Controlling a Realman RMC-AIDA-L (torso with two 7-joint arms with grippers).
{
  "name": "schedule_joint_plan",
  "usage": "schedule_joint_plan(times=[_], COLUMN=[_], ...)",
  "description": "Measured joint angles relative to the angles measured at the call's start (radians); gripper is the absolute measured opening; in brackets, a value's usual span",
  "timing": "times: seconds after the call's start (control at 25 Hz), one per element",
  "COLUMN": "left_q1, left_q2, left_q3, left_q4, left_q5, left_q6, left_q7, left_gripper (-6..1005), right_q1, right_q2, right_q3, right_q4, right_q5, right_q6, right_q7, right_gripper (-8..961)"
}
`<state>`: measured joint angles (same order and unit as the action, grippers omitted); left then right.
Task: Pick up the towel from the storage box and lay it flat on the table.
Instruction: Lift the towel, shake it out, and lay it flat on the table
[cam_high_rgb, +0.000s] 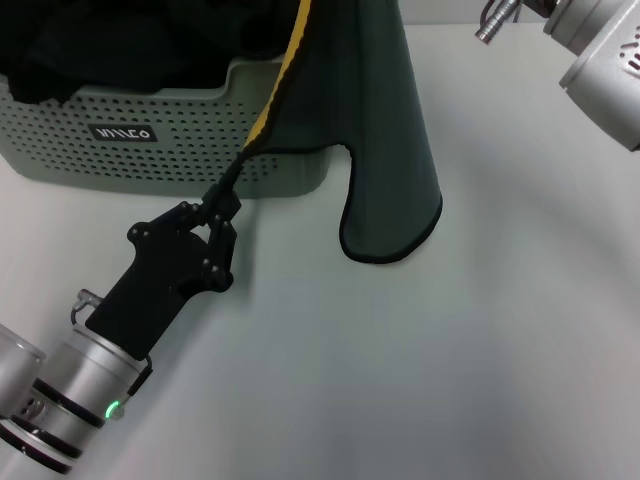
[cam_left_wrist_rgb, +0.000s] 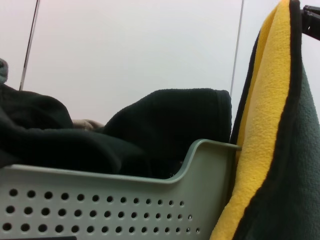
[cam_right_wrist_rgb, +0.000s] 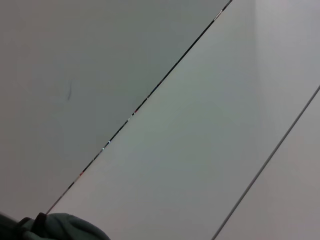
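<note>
The towel (cam_high_rgb: 380, 130) hangs from above the head view, dark green side out with a mustard yellow strip along its left edge. Its rounded lower corner hangs above the table (cam_high_rgb: 460, 380), to the right of the storage box (cam_high_rgb: 180, 150). My left gripper (cam_high_rgb: 225, 203) is closing on the towel's black-edged left border, just in front of the box's right front corner. The left wrist view shows the towel (cam_left_wrist_rgb: 270, 150) beside the box wall (cam_left_wrist_rgb: 100, 200). My right arm (cam_high_rgb: 600, 50) is at the top right. Its wrist view shows a bunched bit of towel (cam_right_wrist_rgb: 70, 227) held at the picture's edge.
Plain black cloths (cam_high_rgb: 100, 40) fill the storage box and bulge above its rim (cam_left_wrist_rgb: 165, 125). The box carries a small black label (cam_high_rgb: 123, 132) on its front wall. White tabletop spreads in front of and to the right of the box.
</note>
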<state>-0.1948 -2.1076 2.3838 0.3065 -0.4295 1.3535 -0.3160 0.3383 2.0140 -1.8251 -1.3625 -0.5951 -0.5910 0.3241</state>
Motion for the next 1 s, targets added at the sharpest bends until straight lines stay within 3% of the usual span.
schedule_joint_plan(times=[0.24,0.4,0.56,0.76,0.84,1.0], left_q1=[0.003,0.012,0.004,-0.065,-0.075,-0.082], left_q2=[0.000,0.001,0.012,0.034,0.036,0.044], left_q3=[0.000,0.000,0.000,0.000,0.000,0.000], left_q4=[0.000,-0.018,-0.079,-0.229,-0.247,-0.256], left_q5=[-0.001,-0.003,0.013,0.063,0.067,0.080], left_q6=[0.009,0.093,0.297,0.570,0.600,0.664], left_q7=[0.000,-0.001,-0.035,-0.184,-0.200,-0.214], left_gripper=[76,57,38,26,25,23], right_q1=[0.000,-0.009,-0.036,-0.102,-0.109,-0.126], right_q2=[0.000,0.000,-0.005,-0.037,-0.044,-0.077], right_q3=[0.000,-0.008,-0.042,-0.115,-0.119,-0.112], right_q4=[0.001,0.002,-0.005,-0.078,-0.089,-0.114], right_q5=[0.000,0.000,-0.008,-0.126,-0.163,-0.348], right_q6=[0.001,0.001,0.009,0.057,0.057,0.007], right_q7=[0.000,0.006,0.069,0.274,0.333,0.629], right_gripper=[9,9,9,9,9,9])
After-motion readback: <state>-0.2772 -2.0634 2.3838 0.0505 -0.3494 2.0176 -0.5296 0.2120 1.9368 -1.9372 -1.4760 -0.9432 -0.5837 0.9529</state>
